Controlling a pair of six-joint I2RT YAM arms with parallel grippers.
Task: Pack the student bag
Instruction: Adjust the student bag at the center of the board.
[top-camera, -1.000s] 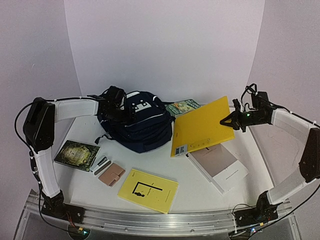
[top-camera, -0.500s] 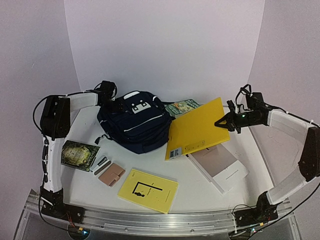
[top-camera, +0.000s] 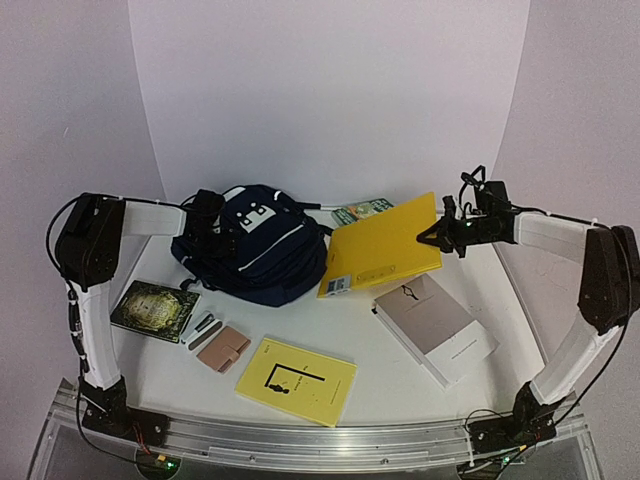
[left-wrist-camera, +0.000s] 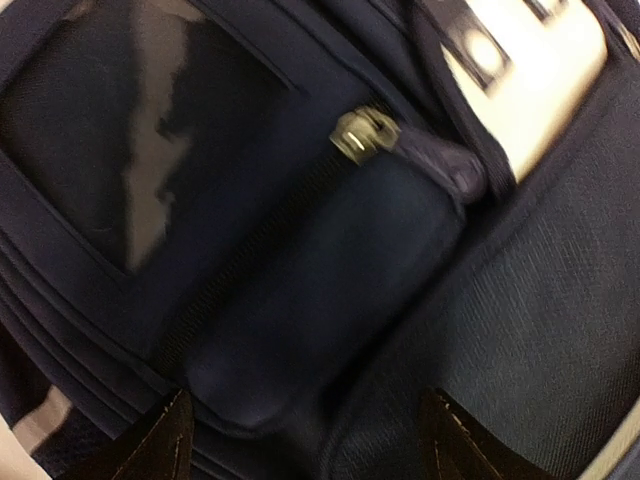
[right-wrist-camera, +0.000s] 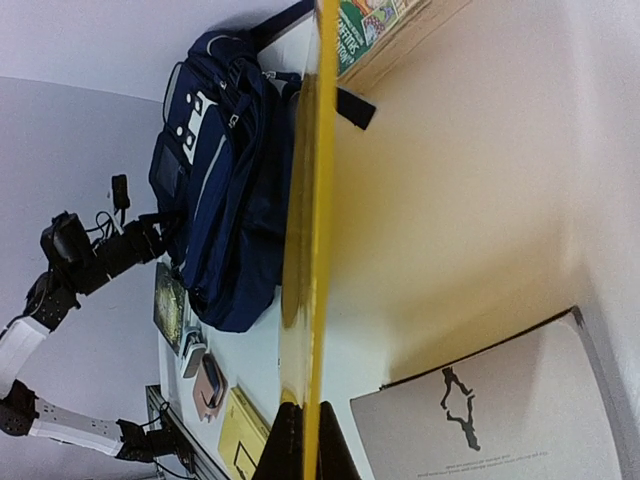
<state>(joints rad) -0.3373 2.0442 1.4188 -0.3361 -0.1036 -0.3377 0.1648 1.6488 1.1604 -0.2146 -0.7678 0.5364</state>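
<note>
Holding yellow folder (top-camera: 385, 250) tilted beside student bag (top-camera: 265, 250), pinched in right gripper (top-camera: 440, 235); left gripper (top-camera: 212, 238) spread at zipper (left-wrist-camera: 355, 133). Likely needed next: getting bag's mouth open.

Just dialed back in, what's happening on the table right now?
The right gripper is shut on one edge of the yellow folder, holding it tilted up with its low corner beside the student bag. The left gripper is open against the bag, near a zipper pull. The grey book, yellow booklet and pink wallet lie unpacked.
</note>
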